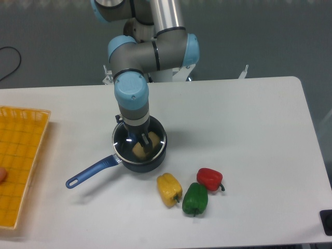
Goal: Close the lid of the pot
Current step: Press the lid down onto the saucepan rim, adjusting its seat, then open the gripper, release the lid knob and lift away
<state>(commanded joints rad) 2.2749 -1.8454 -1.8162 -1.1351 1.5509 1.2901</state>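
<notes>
The dark navy pot (151, 164) stands on the white table a little left of centre, its long blue handle (91, 170) pointing to the lower left. The glass lid (158, 136) lies level on the pot's rim, its thin metal edge showing all round. Yellowish pieces show through the glass. My gripper (141, 141) reaches straight down onto the middle of the lid and is shut on it. The arm's wrist hides the lid's knob.
A yellow pepper (169, 189), a green pepper (195, 198) and a red pepper (209, 178) lie just right of and in front of the pot. A yellow mesh basket (21, 155) sits at the table's left edge. A dark object (327, 222) is at the lower right corner.
</notes>
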